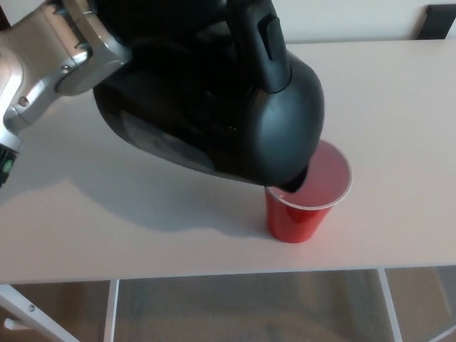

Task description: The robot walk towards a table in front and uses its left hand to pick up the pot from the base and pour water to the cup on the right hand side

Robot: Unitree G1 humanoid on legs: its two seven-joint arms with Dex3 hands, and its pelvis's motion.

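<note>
1. The black pot (214, 92) is tilted over the table (399, 107), its spout just above the rim of the red cup (308, 203).
2. The left arm (50, 64) carries the pot; the hand itself is hidden, so its grip cannot be told.

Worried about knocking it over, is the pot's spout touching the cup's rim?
Cannot tell. In the head view the pot hangs tilted over the cup, and it hides the far left part of the rim, so neither contact nor gap shows.
</note>
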